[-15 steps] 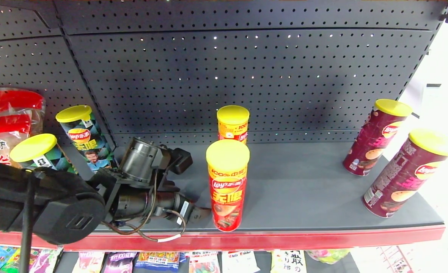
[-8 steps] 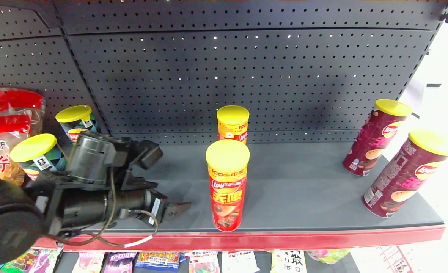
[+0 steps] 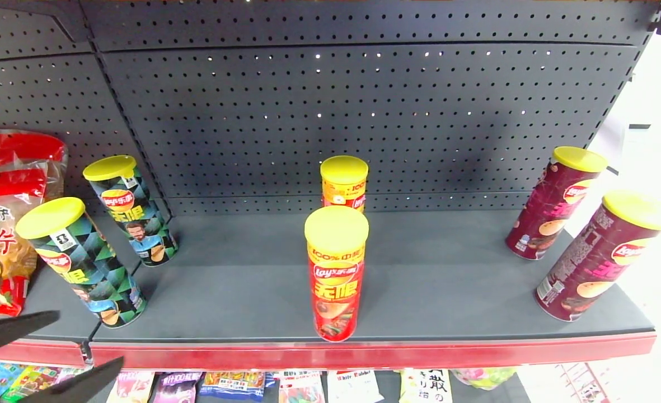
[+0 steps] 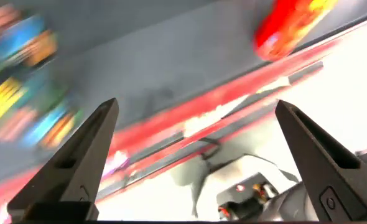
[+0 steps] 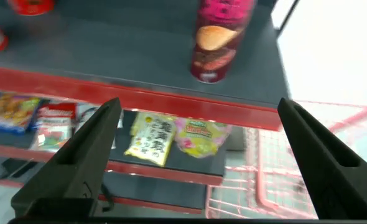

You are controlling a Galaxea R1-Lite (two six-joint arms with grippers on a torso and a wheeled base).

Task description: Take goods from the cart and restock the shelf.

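On the grey shelf (image 3: 448, 280) a red chip can with a yellow lid (image 3: 336, 274) stands upright near the front edge, and a second red can (image 3: 343, 182) stands behind it. My left gripper (image 3: 87, 338) is at the lower left, above and in front of the shelf's red lip, open and empty. In the left wrist view the left gripper (image 4: 196, 104) holds nothing, and the red can (image 4: 289, 25) lies far off. My right gripper (image 5: 199, 102) is open and empty, low in front of the shelf's red lip (image 5: 171, 93), with a maroon can (image 5: 218, 37) beyond it.
Two green-black cans (image 3: 81, 260) (image 3: 131, 210) stand at the left beside snack bags (image 3: 0, 224). Two maroon cans (image 3: 554, 201) (image 3: 599, 254) stand at the right. Free shelf floor lies either side of the red cans. Snack packets (image 5: 152, 134) fill the lower shelf; a pink wire cart (image 5: 264, 186) is beside it.
My left arm has pulled back from beside the front red can to the lower left, off the shelf. The can stays standing, and both green-black cans are uncovered.
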